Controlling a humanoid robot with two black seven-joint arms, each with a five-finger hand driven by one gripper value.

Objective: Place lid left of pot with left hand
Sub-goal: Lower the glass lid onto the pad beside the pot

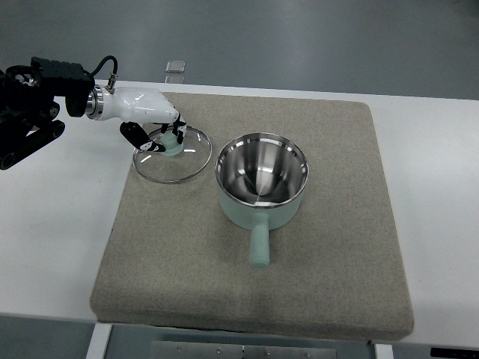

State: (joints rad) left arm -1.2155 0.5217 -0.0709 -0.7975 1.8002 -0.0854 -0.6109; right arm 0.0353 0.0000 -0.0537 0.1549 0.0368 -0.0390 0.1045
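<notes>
No readable text anywhere. Nothing printed is showing on the pot, the glass lid, the grey mat or the white table. The left hand and its black arm are carrying no legible markings either. The small clear tag at the table's far edge is too small to read.

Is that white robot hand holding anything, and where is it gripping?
The left hand holds the round glass lid, fingers closed on its pale green knob at the centre.
</notes>
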